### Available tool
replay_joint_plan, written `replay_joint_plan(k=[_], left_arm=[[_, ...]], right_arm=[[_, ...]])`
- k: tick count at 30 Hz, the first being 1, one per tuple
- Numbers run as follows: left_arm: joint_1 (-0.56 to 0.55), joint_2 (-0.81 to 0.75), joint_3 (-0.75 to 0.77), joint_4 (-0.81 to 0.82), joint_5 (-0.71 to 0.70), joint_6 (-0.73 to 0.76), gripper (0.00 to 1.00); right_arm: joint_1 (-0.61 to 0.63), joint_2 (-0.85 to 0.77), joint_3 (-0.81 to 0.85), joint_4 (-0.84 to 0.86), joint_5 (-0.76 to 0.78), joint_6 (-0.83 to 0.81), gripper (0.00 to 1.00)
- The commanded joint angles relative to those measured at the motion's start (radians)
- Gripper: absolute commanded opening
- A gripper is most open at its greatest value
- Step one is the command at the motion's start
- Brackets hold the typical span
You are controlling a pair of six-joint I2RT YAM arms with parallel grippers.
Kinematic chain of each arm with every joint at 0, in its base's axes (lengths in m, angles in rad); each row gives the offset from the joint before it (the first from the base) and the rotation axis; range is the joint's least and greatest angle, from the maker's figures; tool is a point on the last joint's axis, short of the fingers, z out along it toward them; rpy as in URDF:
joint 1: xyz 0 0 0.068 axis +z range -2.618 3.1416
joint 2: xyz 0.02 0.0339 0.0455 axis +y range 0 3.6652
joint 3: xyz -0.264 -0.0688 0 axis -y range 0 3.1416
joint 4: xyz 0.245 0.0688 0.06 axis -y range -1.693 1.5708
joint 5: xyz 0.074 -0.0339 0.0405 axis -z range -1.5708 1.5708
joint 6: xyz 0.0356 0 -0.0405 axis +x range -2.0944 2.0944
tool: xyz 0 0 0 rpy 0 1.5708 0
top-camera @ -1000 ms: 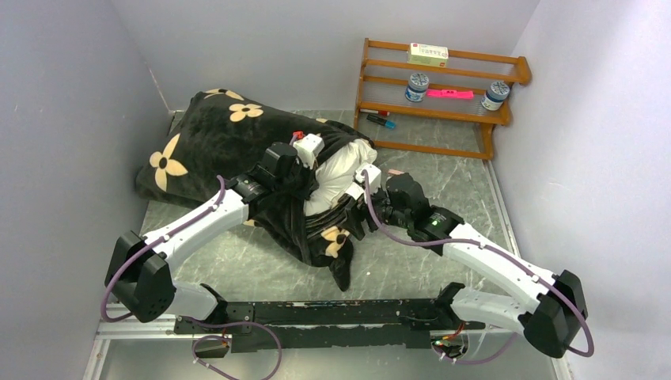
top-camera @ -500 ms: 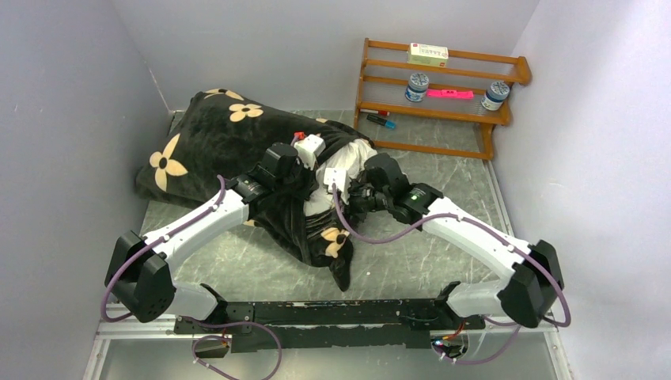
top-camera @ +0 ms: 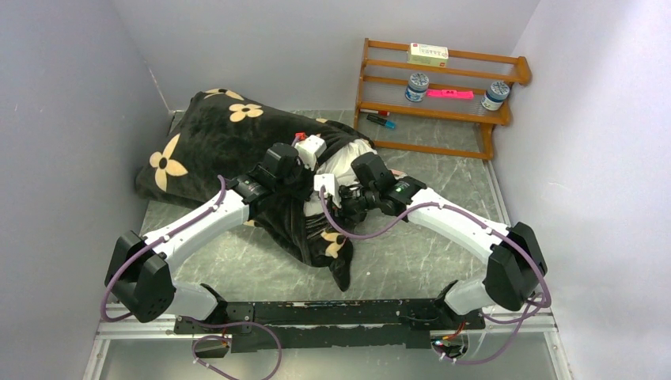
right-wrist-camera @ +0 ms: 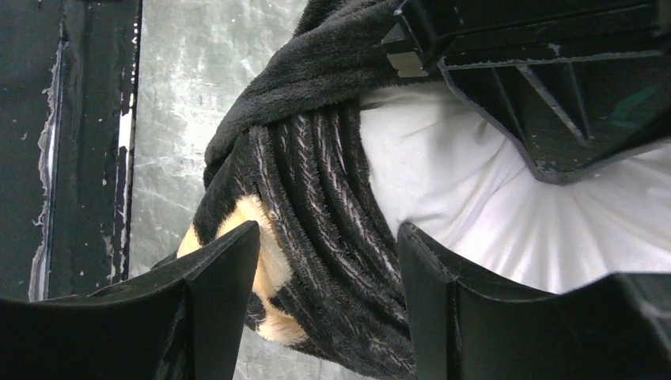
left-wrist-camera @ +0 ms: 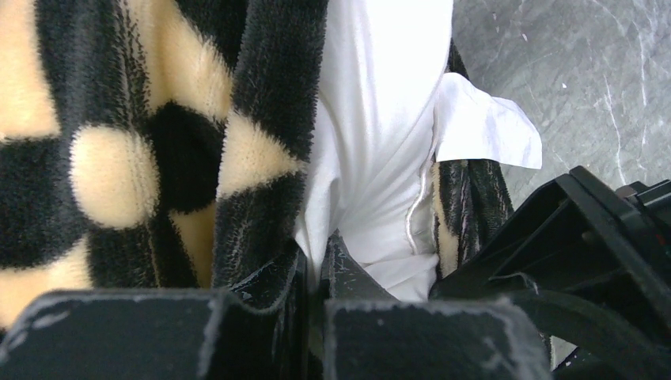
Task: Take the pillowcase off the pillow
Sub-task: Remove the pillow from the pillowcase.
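The left gripper (left-wrist-camera: 316, 265) has its fingers pinched together on the white pillow (top-camera: 346, 162), which protrudes from the pillowcase (top-camera: 214, 138) mouth on the table (top-camera: 443, 182). The right gripper (right-wrist-camera: 328, 237) has its fingers apart, straddling the bunched pillowcase edge

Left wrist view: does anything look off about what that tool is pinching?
Yes. The left tool looks shut on white pillow fabric at the pillowcase edge, not plainly on the cover alone, so pulling may drag the pillow along.
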Motion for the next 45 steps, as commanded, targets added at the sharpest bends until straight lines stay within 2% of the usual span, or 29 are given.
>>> replay_joint_plan(k=[1,7,10,15,20,23,31,37,45], left_arm=[[0.01,-0.001,0.022,-0.008,-0.056,0.037,0.05],[0.009,-0.006,0.022,-0.009,-0.056,0.039,0.05],[0.009,-0.008,0.024,-0.008,-0.056,0.034,0.05],[0.012,-0.017,0.029,-0.006,-0.056,0.019,0.05],[0.025,-0.003,0.07,-0.032,-0.08,-0.008,0.05],[0.053,0.014,0.125,-0.042,-0.039,-0.047,0.05],[0.073,0.051,0.247,-0.085,0.004,-0.049,0.05],[0.124,0.027,0.316,-0.117,-0.038,-0.049,0.05],[0.153,0.099,0.458,-0.154,-0.009,-0.112,0.05]], right_arm=[[0.02,0.006,-0.002,-0.008,-0.042,-0.032,0.66],[0.032,0.003,-0.054,-0.022,-0.034,-0.017,0.61],[0.045,0.017,-0.072,-0.062,-0.026,-0.013,0.51],[0.061,0.006,-0.131,-0.084,-0.062,0.039,0.28],[0.123,-0.075,-0.212,-0.055,-0.026,0.122,0.14],[0.149,-0.125,-0.262,-0.038,-0.01,0.167,0.08],[0.179,-0.228,-0.34,0.037,0.043,0.241,0.03],[0.183,-0.226,-0.389,0.077,0.075,0.234,0.0],[0.22,-0.155,-0.376,0.103,0.126,0.192,0.0]])
